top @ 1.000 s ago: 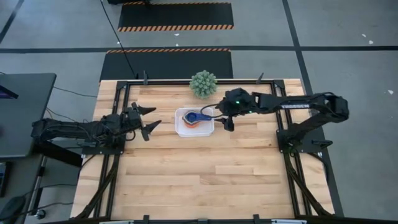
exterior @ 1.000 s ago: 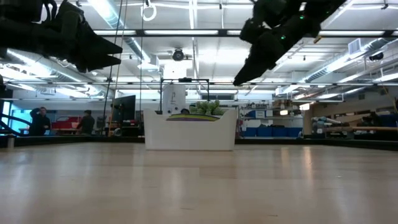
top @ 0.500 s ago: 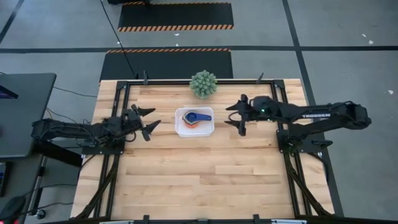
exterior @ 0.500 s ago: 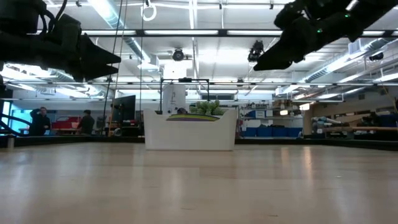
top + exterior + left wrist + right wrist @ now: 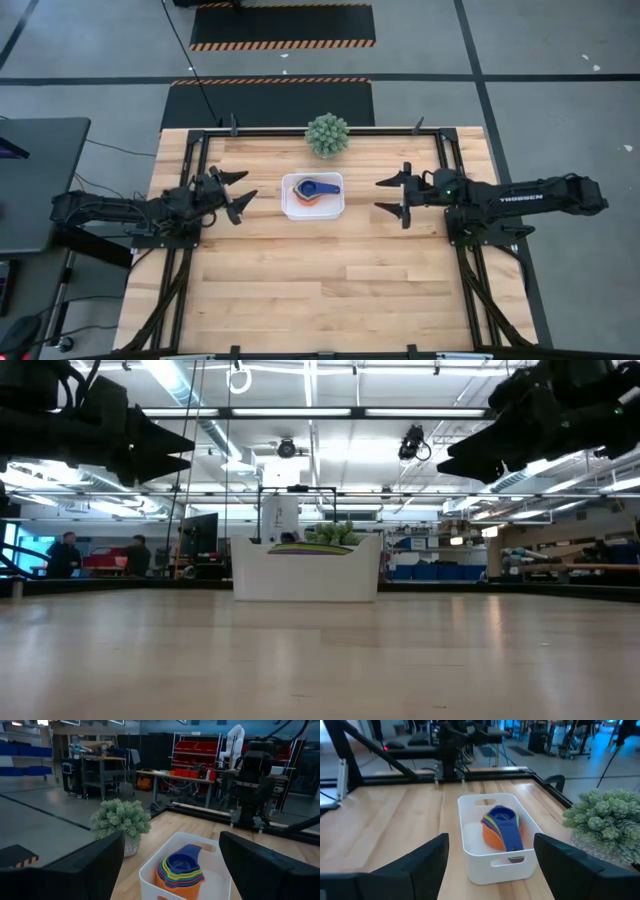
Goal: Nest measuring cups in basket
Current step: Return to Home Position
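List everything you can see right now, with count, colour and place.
measuring cups: one nested stack, exact number unclear, blue on top, orange outermost, inside the basket
basket: one, white, mid-table towards the far edge
plant: one, green, spiky, at the far edge behind the basket
table: one, light wood
people: two, dark clothes, far back in the room
left pincer: black, open, raised, left of the basket
right pincer: black, open, raised, right of the basket

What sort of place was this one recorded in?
Most likely a robotics lab or workshop hall: hazard-striped floor mats beside the wooden table, racks of red bins, and long ceiling strip lights over an open floor.
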Tool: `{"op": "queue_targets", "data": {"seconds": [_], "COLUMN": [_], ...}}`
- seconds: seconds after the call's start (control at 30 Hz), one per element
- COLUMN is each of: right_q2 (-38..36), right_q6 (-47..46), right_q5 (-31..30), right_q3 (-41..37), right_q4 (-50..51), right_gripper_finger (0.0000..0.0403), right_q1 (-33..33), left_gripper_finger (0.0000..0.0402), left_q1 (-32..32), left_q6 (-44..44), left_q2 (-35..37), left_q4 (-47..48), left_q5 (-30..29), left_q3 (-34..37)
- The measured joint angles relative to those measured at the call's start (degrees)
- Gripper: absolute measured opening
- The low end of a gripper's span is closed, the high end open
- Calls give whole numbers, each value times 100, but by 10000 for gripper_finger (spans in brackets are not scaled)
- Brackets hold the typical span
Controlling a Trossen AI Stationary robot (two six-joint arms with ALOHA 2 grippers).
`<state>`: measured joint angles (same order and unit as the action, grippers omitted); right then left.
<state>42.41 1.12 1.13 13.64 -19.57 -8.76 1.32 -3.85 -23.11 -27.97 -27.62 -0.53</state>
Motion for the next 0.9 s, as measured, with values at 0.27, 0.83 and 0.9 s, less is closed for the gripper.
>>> {"op": "queue_targets", "data": {"seconds": [0.27, 0.83, 0.9], "right_q2": [-430, -960, -963], "right_q6": [-320, -646, -643], "right_q5": [-1, 43, 42], "right_q3": [-590, -1326, -1326], "right_q4": [-531, -1445, -1508], "right_gripper_finger": [299, 299, 299], "right_q1": [204, 819, 842], "left_gripper_finger": [329, 330, 330], "left_q1": [0, 0, 0], "left_q6": [-599, -593, -593], "left_q2": [-11, -11, -11], "left_q4": [80, 76, 77], "left_q5": [28, 37, 37], "left_q3": [1, 3, 3]}}
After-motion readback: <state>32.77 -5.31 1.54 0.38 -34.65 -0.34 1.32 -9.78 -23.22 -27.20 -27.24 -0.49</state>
